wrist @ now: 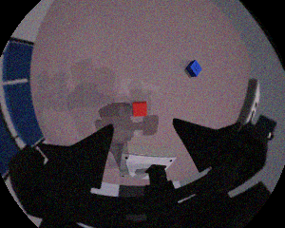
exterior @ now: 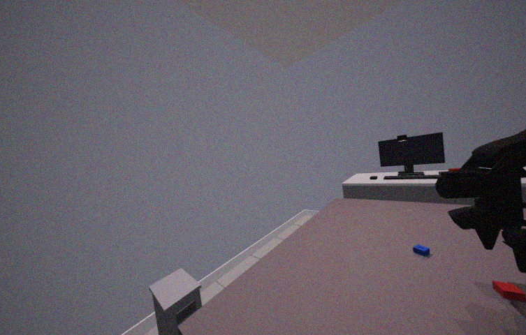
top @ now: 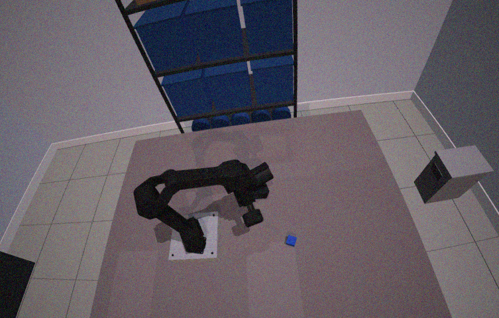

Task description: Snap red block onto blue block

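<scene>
The gripper [top: 258, 197] [exterior: 506, 248] [wrist: 144, 124] hangs above the table [top: 334, 189] [exterior: 361, 257] [wrist: 157, 43] with its jaws spread and nothing between them, the red block [exterior: 508, 291] [wrist: 140, 108] below the gripper and the blue block [top: 291, 240] [exterior: 421, 250] [wrist: 194, 68] off to the gripper's side, apart from the red one.

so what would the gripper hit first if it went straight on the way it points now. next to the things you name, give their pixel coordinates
Probably the red block [exterior: 509, 291] [wrist: 140, 108], which lies below and nearly in line with the gripper [top: 258, 195] [exterior: 507, 260] [wrist: 144, 124]; depth is unclear, so it might just miss.
</scene>
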